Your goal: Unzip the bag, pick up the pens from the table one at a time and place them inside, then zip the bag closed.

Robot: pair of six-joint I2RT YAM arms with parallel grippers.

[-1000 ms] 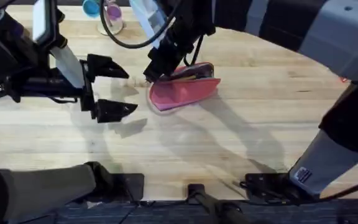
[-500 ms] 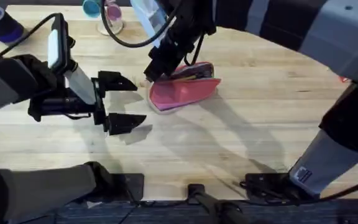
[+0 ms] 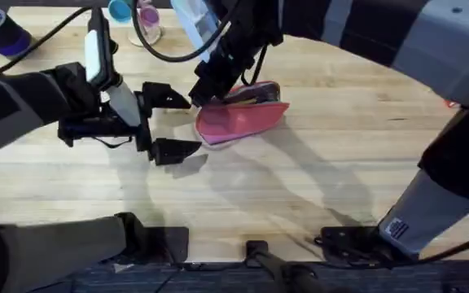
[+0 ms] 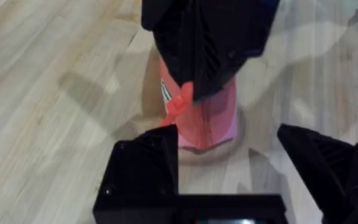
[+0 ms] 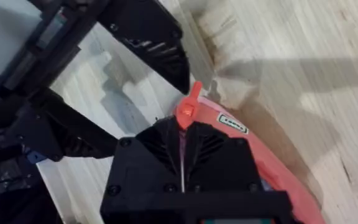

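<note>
From above, I see my left gripper (image 3: pixel 172 124) has come much closer to the bag (image 3: pixel 240 119) than it was one second ago. Half a second ago it was a bit lower and more to the left. Now its two fingers are spread wide and their tips reach almost to the left end of the bag. The bag itself has not moved; it lies on the table (image 3: pixel 316 171) in the same place, a little tilted, with its top open and something dark and yellow showing inside. My right gripper (image 3: pixel 204 91) sits at the upper left end of the bag, same as before.

In the left wrist view, the bag (image 4: pixel 207 121) stands just ahead, between my two released fingers (image 4: pixel 145 165), and the right gripper (image 4: pixel 194 87) is on top of it, at the orange zipper tab (image 4: pixel 178 107).

In the right wrist view, my right fingers (image 5: pixel 160 152) are pressed together with the zipper tab (image 5: pixel 187 107) sticking out from between them, so I judge they pinch it. One finger of the left gripper (image 5: pixel 148 40) is just beyond the tab.

For the task, I think this means the pens are already inside and I am at the closing step: the left gripper arrives to hold the bag's end while the right pulls the zipper.
</note>
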